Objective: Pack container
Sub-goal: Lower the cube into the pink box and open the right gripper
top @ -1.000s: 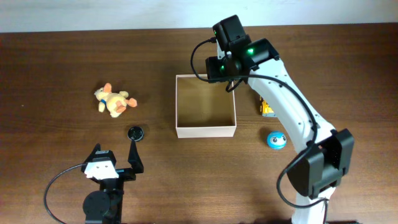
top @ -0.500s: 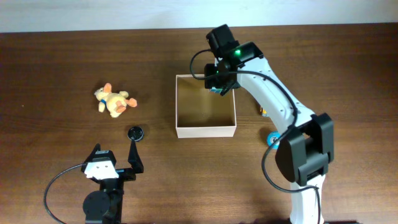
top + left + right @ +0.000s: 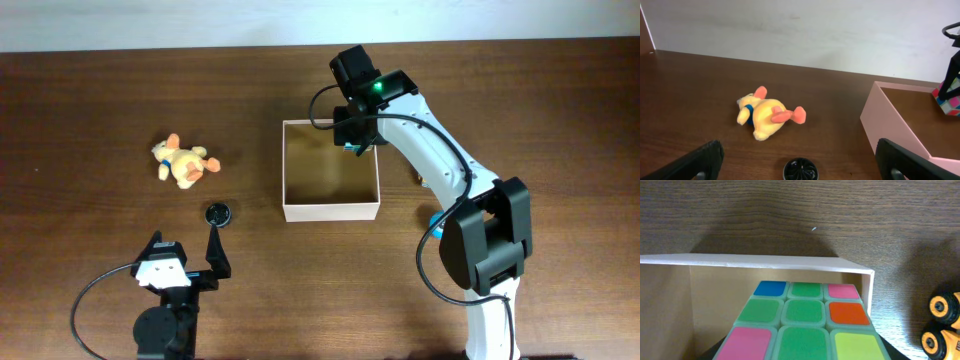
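The container (image 3: 331,211), a square shallow box, white outside and tan inside, sits mid-table. It also shows in the left wrist view (image 3: 890,125) and the right wrist view (image 3: 755,260). My right gripper (image 3: 355,135) is shut on a multicoloured puzzle cube (image 3: 802,315) and holds it over the box's far right corner. The cube shows small in the overhead view (image 3: 352,147) and in the left wrist view (image 3: 950,100). My left gripper (image 3: 185,243) is open and empty near the table's front left, its fingers wide apart (image 3: 799,145).
A yellow-orange plush duck (image 3: 182,162) (image 3: 767,112) lies left of the box. A black round cap (image 3: 218,213) (image 3: 800,170) lies just beyond my left gripper. A yellow wheeled toy (image 3: 942,322) and a blue ball (image 3: 437,222) lie right of the box, partly hidden by my right arm.
My right gripper has come down with the cube to over the box's far right corner. The left arm has not moved.
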You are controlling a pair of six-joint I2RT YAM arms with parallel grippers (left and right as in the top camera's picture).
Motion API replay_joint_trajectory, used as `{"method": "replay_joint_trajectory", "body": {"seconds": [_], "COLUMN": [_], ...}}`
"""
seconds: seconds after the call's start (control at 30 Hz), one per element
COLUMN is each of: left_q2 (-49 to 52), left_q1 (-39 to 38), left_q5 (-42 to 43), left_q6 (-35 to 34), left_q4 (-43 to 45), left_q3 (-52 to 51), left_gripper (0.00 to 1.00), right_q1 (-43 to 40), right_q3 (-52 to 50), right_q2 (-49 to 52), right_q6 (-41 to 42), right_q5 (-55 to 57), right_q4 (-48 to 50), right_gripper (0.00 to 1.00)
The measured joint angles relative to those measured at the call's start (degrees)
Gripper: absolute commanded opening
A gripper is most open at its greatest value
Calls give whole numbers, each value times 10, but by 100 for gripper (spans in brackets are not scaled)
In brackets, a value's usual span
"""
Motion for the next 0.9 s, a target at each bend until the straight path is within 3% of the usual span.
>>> {"method": "replay_joint_trajectory", "body": {"seconds": [0.63,0.9], "left_q2": [0,0], "left_q1": [0,0], "left_q5": [0,0], "left_q6": [0,0], "left_q4": [0,0], "left_q3": [0,0], "left_gripper": [99,99], "right_q1": [0,2], "right_q3": [0,0], "right_q2": [0,0], "right_q6": [1,-19], "right_q5": [8,-11], "right_q4": [0,10], "right_gripper": [64,59]}}
